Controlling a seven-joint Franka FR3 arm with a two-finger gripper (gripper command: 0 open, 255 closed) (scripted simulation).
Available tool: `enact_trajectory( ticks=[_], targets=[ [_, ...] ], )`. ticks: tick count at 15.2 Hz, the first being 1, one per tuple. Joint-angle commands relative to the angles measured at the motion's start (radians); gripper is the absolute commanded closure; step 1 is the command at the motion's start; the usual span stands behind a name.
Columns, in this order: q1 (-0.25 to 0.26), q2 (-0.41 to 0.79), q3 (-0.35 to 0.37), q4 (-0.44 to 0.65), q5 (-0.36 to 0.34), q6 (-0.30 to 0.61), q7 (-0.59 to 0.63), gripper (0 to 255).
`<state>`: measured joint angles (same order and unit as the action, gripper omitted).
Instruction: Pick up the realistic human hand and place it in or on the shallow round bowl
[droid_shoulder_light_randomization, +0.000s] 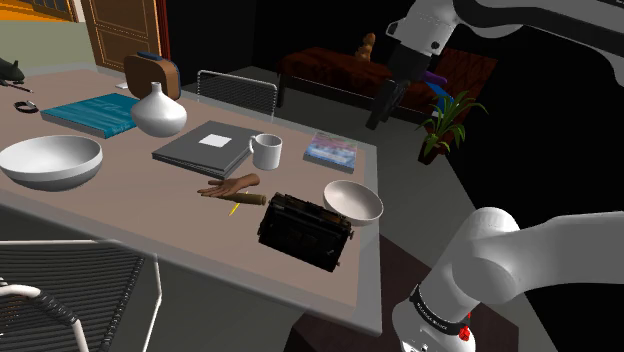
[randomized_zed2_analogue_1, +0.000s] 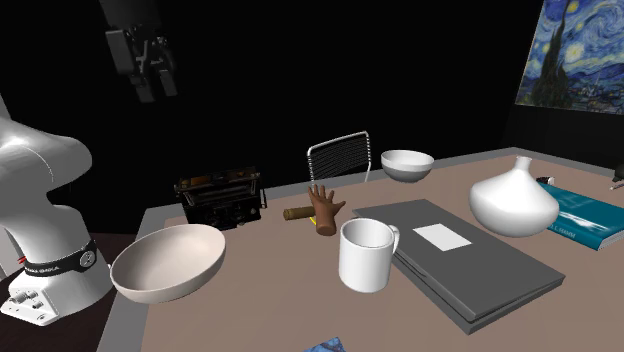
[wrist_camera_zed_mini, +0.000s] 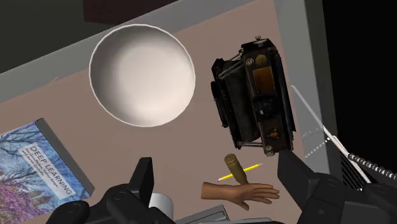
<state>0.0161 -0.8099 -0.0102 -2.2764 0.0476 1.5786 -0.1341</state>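
The brown human hand (droid_shoulder_light_randomization: 228, 187) lies flat on the table (droid_shoulder_light_randomization: 150, 215), between a grey folder and a black typewriter; beside its wrist are a cork-like stub and a yellow pencil (droid_shoulder_light_randomization: 236, 208). A white round bowl (droid_shoulder_light_randomization: 353, 201) stands near the table edge closest to the stand, and a larger white bowl (droid_shoulder_light_randomization: 50, 160) stands at the far end. My gripper (droid_shoulder_light_randomization: 381, 118) hangs open, high above the table, holding nothing. In the wrist view the hand (wrist_camera_zed_mini: 242, 193) shows between the open fingers (wrist_camera_zed_mini: 143, 181), and the near bowl (wrist_camera_zed_mini: 141, 74) lies beyond it.
A black typewriter (droid_shoulder_light_randomization: 305, 232) stands beside the hand and the near bowl. A white mug (droid_shoulder_light_randomization: 266, 151), grey folder (droid_shoulder_light_randomization: 210, 148), white vase (droid_shoulder_light_randomization: 158, 110), teal book (droid_shoulder_light_randomization: 95, 112) and colourful book (droid_shoulder_light_randomization: 331, 150) lie on the table. A wire chair (droid_shoulder_light_randomization: 237, 92) stands behind.
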Motion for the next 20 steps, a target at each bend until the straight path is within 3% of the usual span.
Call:
enact_trajectory(
  ticks=[1,10,20],
  targets=[
    [0.0,0.0,0.0,0.0,0.0,0.0,0.0,0],
    [0.106,0.315,-0.131,0.065,-0.011,0.189,-0.384,0],
    [0.199,0.712,-0.192,0.269,0.062,0.293,-0.798,0]
  ],
)
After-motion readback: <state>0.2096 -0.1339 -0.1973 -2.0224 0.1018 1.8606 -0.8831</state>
